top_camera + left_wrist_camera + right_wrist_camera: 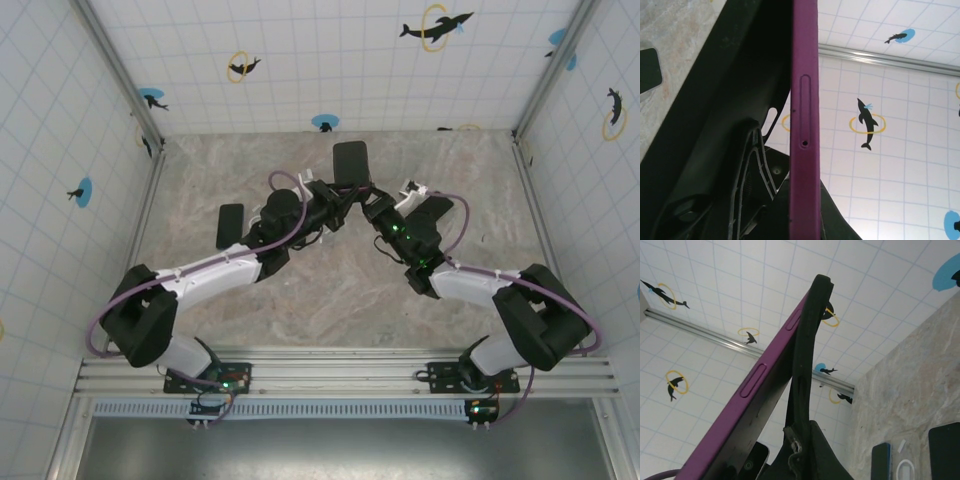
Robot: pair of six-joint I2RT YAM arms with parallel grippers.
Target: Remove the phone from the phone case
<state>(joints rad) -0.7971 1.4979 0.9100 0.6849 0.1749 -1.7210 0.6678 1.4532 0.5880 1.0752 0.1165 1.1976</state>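
Phone [805,125] is held up above the middle of the table [300,300], between the two arms, and it is not lying on the surface. It is purple, and the black phone case [801,360] is still partly on it. In the right wrist view the purple side with its long buttons lies bare beside the rim of the case, and the rim meets the phone only at the upper corner. In the left wrist view the purple edge stands upright in the middle, with the black case just to its left.

The left gripper [342,195] comes from the left, and its jaws are pressed together, pinching the phone as far as I can see. The right gripper [374,206] comes from the right, and its jaws are also pressed together, pinching the rim of the phone case.

A dark flat object [230,225] lies on the table to the left of the left arm, well apart from the phone. In the right wrist view a small blue object [881,460], a white ring [905,471] and a black flat thing [945,450] rest on the table near each other.
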